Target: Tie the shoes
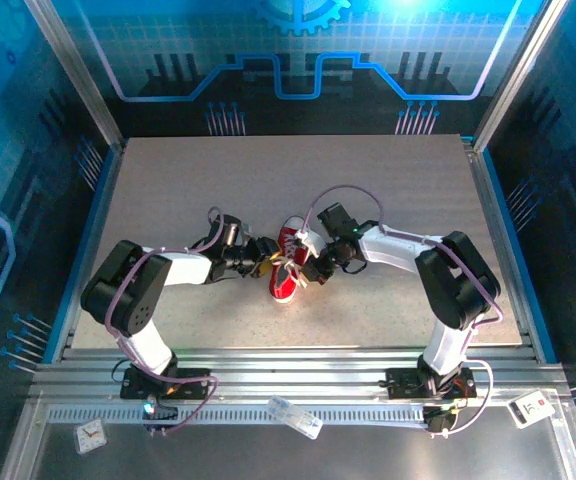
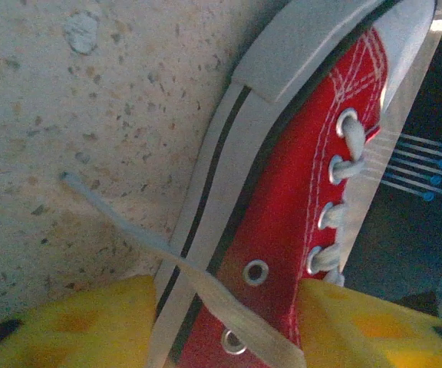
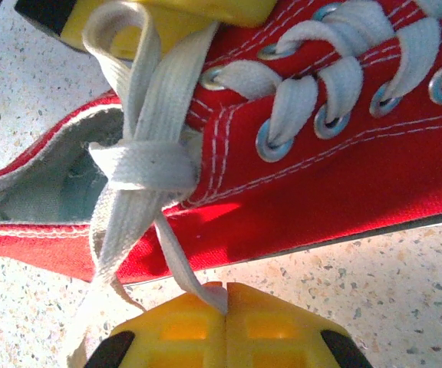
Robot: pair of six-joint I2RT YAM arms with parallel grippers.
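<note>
Though amid fingers [image 2: 90, 326] — sneaker [image 1: 285, 275], lace [image 2: 206, 284] across.

Left arm [image 1: 133, 300] was folded at the elbow, with the white forearm stretched low to the right. Left gripper [image 1: 261, 258] sat at its end. In the left wrist view its yellow fingers [image 2: 90, 326] stood apart. Right arm [image 1: 448, 280] mirrored it, elbow up and forearm reaching left, with the right gripper [image 1: 310, 268] angled down. In the right wrist view its yellow fingertips [image 3: 183, 322] were pressed flush together, pinching a lace [image 3: 171, 245]. The two grippers faced each other, close; whether they touched couldn't be told from overhead.
</note>
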